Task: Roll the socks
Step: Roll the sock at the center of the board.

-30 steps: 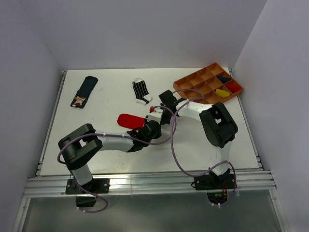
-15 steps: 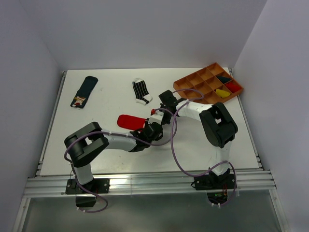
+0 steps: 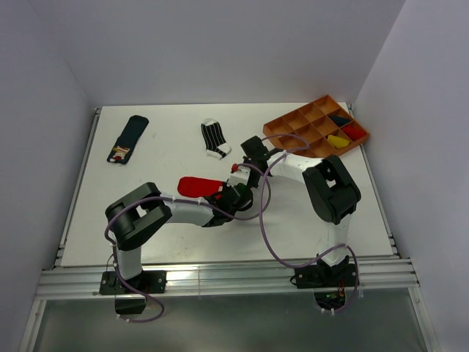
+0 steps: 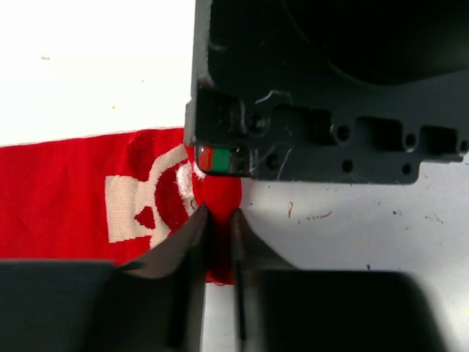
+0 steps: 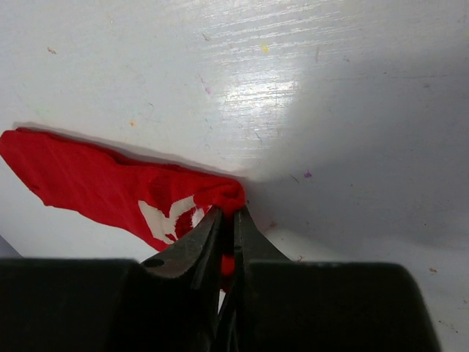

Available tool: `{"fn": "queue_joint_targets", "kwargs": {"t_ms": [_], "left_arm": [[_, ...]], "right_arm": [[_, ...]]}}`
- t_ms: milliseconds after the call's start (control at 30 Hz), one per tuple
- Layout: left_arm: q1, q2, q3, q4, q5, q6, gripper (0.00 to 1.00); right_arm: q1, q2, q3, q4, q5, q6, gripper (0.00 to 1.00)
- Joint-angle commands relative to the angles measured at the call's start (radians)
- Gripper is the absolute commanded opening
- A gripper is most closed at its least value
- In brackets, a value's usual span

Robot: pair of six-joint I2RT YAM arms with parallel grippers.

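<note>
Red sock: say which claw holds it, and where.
Both: the left claw and the right claw each pinch the red sock at its bunched end beside the white figure.

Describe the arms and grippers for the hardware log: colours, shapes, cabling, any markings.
The left arm and right arm both have white tubular links, bulky black joint housings and black bases. A purple cable loops loosely along each. The left gripper and right gripper each carry two slim black fingers tapering to points. No lettering is visible.
</note>
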State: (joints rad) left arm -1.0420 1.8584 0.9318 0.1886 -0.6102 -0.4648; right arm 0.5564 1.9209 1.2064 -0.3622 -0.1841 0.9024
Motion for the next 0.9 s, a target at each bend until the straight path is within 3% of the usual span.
{"fn": "queue_joint_targets", "kwargs": {"t_ms": [0,67,167,200,467,867], "left_arm": [[0.002,0.054,0.030,-0.107,0.044,-0.054,0.15],[0.013,0.048,0.027,-0.104,0.050,-0.063,0.00],[0.036,0.016,0.004,-0.091,0.078,-0.083,0.00],[0.043,0.004,-0.014,-0.084,0.093,-0.090,0.00],[0.164,-0.137,-0.139,0.011,0.340,-0.238,0.00],[0.388,-0.206,-0.384,0.334,0.704,-0.526,0.00]], "right_arm": [[0.007,-0.010,0.028,-0.050,-0.005,-0.013,0.15],[0.007,-0.028,0.019,-0.037,-0.009,-0.007,0.19],[0.004,-0.078,-0.017,0.014,-0.012,0.016,0.25],[-0.001,-0.094,-0.031,0.034,-0.014,0.026,0.32],[-0.036,-0.241,-0.143,0.204,0.047,0.064,0.60],[-0.009,-0.211,-0.281,0.469,-0.066,0.075,0.60]]}}
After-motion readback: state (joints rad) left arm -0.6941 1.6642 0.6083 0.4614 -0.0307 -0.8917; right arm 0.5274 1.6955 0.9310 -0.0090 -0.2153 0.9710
